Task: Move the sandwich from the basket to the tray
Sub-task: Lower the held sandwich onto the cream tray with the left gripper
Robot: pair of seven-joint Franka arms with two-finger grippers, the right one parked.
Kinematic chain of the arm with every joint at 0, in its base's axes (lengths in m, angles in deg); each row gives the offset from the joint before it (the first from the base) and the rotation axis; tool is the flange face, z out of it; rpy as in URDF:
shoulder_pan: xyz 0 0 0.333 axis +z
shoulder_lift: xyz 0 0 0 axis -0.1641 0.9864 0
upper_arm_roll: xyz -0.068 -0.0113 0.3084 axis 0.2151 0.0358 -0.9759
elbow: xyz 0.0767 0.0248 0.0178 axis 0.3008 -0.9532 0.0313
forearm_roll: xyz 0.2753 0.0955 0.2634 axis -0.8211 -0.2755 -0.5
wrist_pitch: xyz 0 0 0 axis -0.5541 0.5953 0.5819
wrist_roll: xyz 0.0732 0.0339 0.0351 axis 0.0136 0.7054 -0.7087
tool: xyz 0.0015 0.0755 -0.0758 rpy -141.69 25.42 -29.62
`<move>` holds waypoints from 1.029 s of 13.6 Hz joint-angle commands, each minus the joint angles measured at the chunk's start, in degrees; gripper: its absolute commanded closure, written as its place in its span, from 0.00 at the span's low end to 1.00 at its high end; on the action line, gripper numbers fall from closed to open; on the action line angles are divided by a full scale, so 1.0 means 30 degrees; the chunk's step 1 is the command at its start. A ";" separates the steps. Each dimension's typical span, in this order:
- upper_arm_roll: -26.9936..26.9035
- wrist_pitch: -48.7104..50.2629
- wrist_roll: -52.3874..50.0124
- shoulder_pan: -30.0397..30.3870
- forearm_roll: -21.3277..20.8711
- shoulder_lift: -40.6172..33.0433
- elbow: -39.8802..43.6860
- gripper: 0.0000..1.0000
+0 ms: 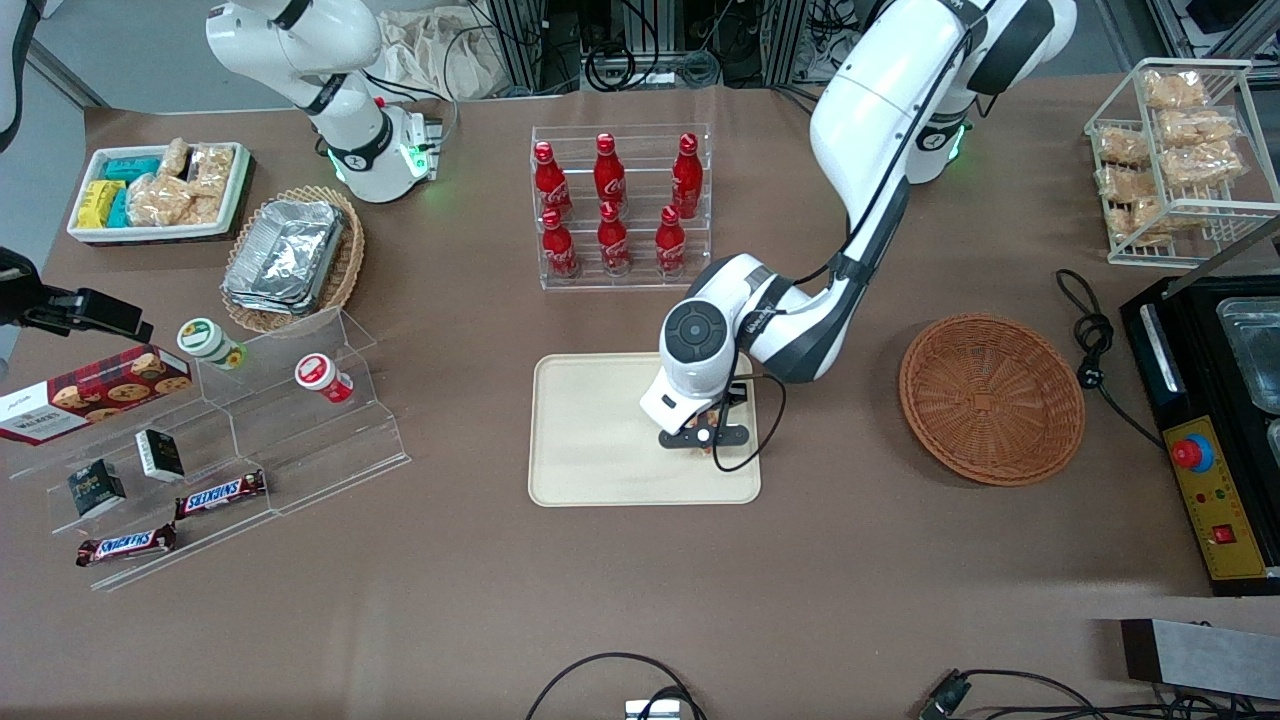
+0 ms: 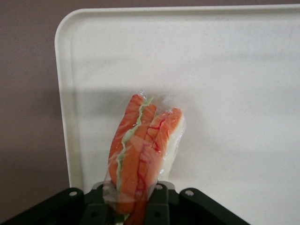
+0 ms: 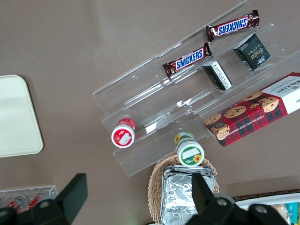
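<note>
— Hanging over the tray [image 1: 590,440], is that the gripper [image 1: 704,437]?

— Yes. It sits above the part of the tray toward the working arm's end of the table, close to that short edge, roughly midway between the tray's long edges.

— What are its fingers [image 2: 157,201] doing?

— Pinching the sandwich [image 2: 143,152]. The wrist view shows the wrapped wedge clamped between them at one end, its orange and green filling edge showing through the clear wrap, the rest sticking out over the cream surface.

— Is the sandwich touching the tray?

— Can't tell. It casts a shadow on the tray under it, and it lies well inside the rim, with the tray's rounded corner [image 2: 65,28] off to one side.

— And the basket [image 1: 992,398]?

— On the table well apart from the tray, toward the working arm's end, with nothing in it.

— What else is on the table?

— A clear rack of red bottles [image 1: 612,205] stands farther from the front camera than the tray. Toward the parked arm's end, an acrylic stepped stand [image 1: 290,440] holds two Snickers bars [image 1: 220,493] and small cups, with a tan oval basket of foil containers [image 1: 290,258] near it.
</note>
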 commanded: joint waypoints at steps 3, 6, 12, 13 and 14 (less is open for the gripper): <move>-0.0202 0.0385 -0.0529 -0.0271 -0.0280 0.0459 0.0941 0.21; -0.0231 0.0472 -0.0470 -0.0242 -0.0338 0.0342 0.1116 0.17; -0.0290 0.1731 -0.0440 -0.0007 -0.0163 -0.0038 0.1936 0.17; -0.0319 0.1936 -0.0411 0.0022 -0.0163 -0.0155 0.2053 0.17; -0.0348 0.2431 -0.0382 0.0109 -0.0134 -0.0417 0.2142 0.17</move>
